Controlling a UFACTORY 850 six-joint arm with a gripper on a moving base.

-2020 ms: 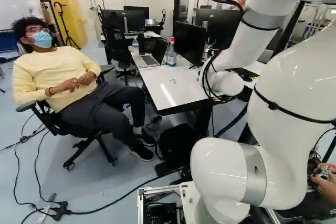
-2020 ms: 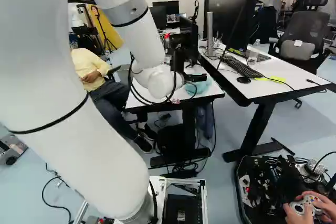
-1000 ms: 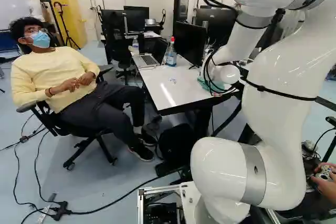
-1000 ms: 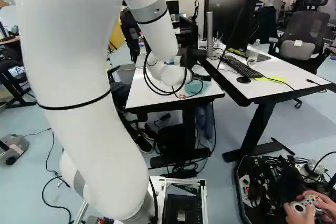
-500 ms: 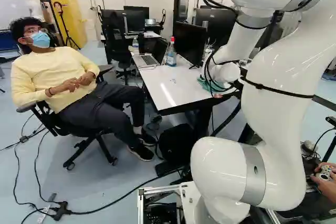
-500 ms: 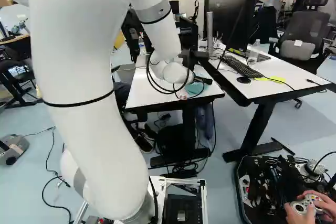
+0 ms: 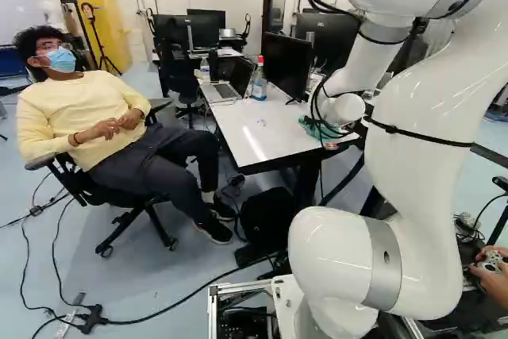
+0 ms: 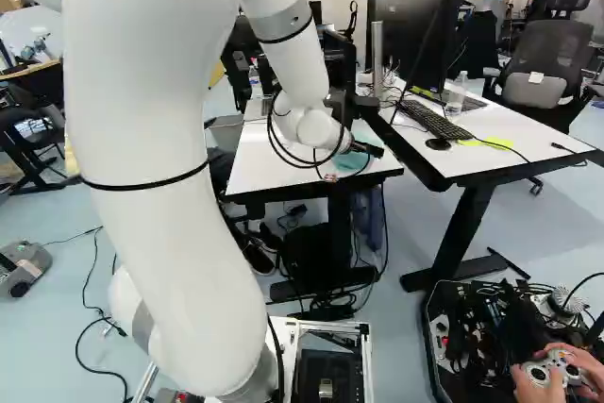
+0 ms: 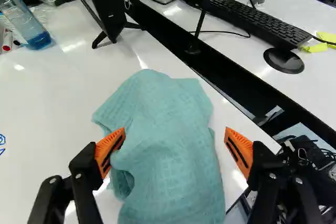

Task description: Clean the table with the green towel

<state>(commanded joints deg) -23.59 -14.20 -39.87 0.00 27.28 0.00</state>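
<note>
Jaws wide, nothing clamped, and the gripper straddles the green towel, which lies crumpled on the white table by its edge! Look at that spacing: one of the orange pads meets the cloth's folded side in view, though whether it touches I can't tell, while the other stands just beyond the far side, over bare tabletop. Room enough, I'd judge, to gather a good thick bunch between them. And the wrist points the fingers down along the cloth, which ought to suit a pinch from both sides. What's it all for? Those blue marks, surely, out on the open tabletop, well apart from the towel, so the grip has to come first and the wiping after. Danger here: close too high and the pads skim the top folds; press too low and they scrape the table.
</note>
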